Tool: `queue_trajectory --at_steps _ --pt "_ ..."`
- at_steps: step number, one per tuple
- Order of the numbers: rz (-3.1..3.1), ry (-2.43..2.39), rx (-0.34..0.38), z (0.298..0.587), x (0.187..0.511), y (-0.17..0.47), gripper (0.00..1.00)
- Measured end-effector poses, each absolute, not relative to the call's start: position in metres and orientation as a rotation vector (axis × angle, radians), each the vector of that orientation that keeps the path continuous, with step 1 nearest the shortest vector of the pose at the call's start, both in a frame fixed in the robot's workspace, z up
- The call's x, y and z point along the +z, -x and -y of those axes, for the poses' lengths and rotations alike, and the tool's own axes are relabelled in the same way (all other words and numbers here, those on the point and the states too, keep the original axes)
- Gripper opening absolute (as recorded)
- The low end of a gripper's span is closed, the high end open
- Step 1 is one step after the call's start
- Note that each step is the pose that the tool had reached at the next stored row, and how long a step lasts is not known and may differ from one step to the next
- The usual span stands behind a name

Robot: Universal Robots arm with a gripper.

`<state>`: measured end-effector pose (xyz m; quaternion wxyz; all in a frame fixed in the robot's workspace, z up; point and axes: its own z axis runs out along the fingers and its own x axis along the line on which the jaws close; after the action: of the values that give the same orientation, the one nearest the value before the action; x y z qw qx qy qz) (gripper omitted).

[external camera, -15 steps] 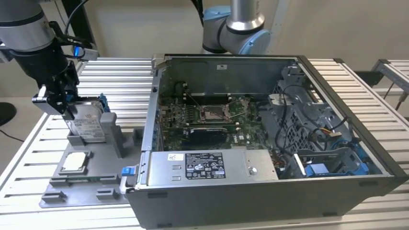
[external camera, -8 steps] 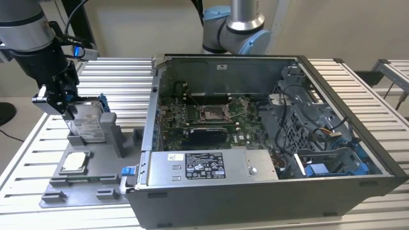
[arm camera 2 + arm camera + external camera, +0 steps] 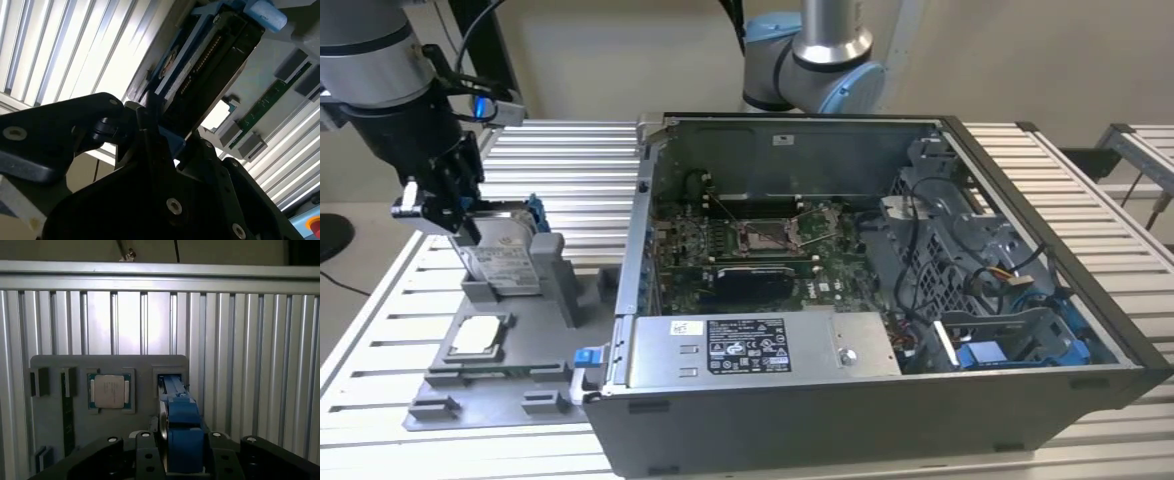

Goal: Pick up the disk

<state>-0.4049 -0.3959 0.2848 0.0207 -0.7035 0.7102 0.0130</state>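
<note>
While disk stands upright on edge in holder of grey tray, gripper sits over its top end, jaws narrow, clamped on blue frame. Square chip lies on same tray. Open computer case just beside tray, toward exterior view's right.

the gripper clamps the top edge of the disk, which stands upright on a grey tray. a chip lies at its 6 o'clock, an open case at 3 o'clock.
</note>
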Motion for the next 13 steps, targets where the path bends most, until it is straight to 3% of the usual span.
queue_trajectory --at_steps 13 --pt "-2.199 2.178 0.048 0.3997 0.2848 0.4050 0.00"
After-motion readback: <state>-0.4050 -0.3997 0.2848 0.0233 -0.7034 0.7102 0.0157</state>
